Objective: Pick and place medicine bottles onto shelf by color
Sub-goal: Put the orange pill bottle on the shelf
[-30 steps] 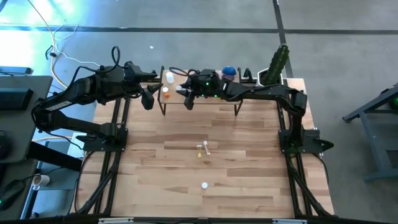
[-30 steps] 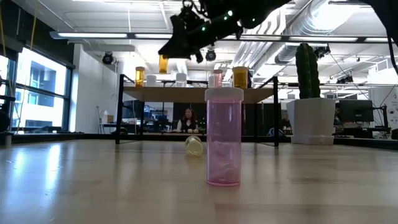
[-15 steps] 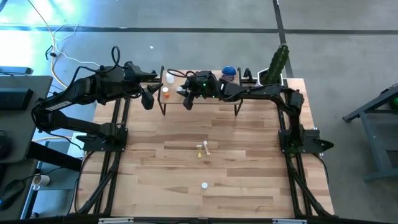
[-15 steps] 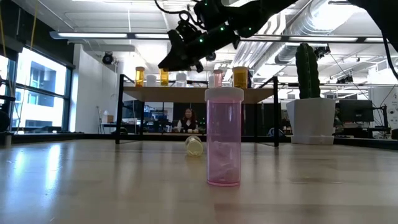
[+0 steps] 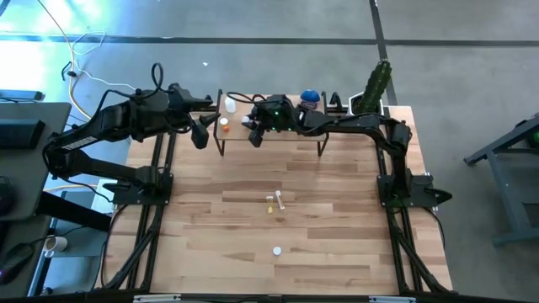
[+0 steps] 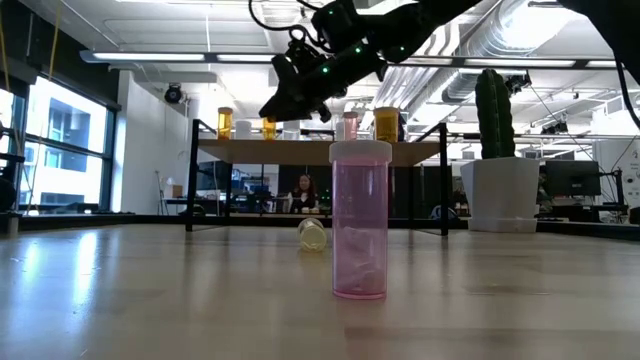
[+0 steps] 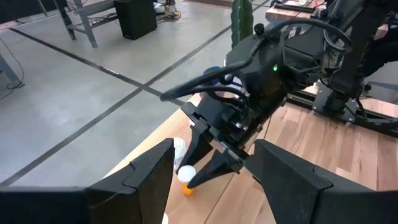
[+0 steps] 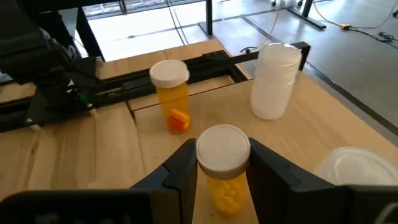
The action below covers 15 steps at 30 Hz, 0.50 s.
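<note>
Right hand (image 8: 221,163) around amber bottle (image 8: 222,167)

Both arms are showing matte black jointed casings with looping black cables; the right gripper (image 7: 214,168) is glowing a small green light above wedge-shaped fingers (image 7: 208,176).

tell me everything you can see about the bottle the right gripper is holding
The amber bottle is a small see-through orange-yellow plastic vial with a round white cap, and pale yellow pills show inside it. It stands upright between the fingers of the right gripper, which press on its sides just below the cap. It is over the shelf, near another amber bottle and a white one. Whether its base rests on the shelf cannot be told.
</note>
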Motion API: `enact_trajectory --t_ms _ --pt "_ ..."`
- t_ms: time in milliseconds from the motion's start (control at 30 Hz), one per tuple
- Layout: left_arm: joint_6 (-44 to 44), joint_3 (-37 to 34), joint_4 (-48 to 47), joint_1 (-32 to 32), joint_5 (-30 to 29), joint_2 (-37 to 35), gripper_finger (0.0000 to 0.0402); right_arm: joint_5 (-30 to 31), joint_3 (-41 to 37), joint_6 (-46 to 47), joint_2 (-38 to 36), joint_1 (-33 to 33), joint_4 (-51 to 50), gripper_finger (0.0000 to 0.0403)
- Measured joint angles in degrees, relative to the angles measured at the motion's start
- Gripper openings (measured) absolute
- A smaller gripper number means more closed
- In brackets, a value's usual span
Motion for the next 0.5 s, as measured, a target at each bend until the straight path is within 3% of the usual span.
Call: enact_trajectory --t_ms 500 --pt "0.0 0.0 -1.8 0.0 0.0 0.0 0.0213 0.0 0.0 0.8 -0.1 -0.1 0.0 0.0167"
